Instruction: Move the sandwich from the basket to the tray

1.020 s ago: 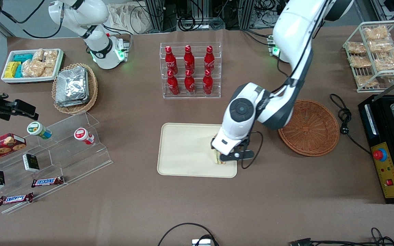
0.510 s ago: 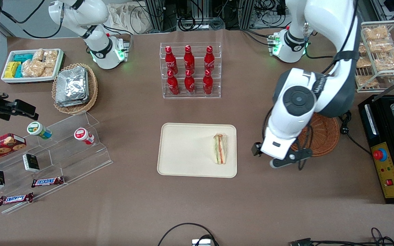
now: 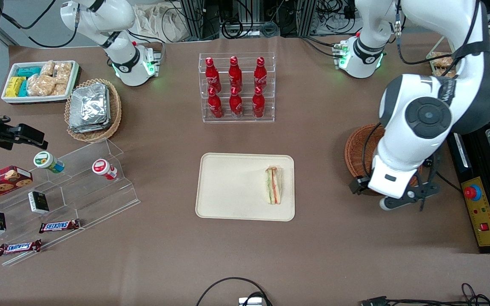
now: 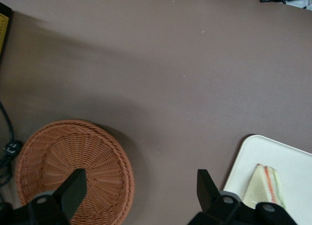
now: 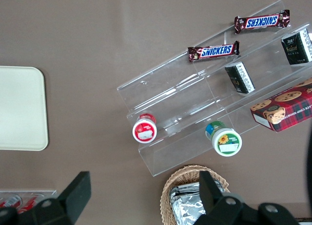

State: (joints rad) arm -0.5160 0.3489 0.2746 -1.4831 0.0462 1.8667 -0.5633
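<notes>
Resting on the tray [image 3: 232, 187], the sandwich [image 3: 274, 185] sits at its basket-side edge, long axis running toward the front camera. Basket [image 3: 357, 151] holds nothing visible. Gripper [image 4: 141, 193] hangs spread and unloaded above the basket's tray-side rim, well apart from the sandwich.

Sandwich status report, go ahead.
Gripper open, empty, above the table between basket and tray. Sandwich lying on the tray, near its edge toward the working arm's end. Basket empty. Nothing in the way.

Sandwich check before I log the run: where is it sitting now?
The sandwich lies on the cream tray, at the tray's end toward the reddish-brown basket. The open gripper hangs clear of it, above table and basket.
</notes>
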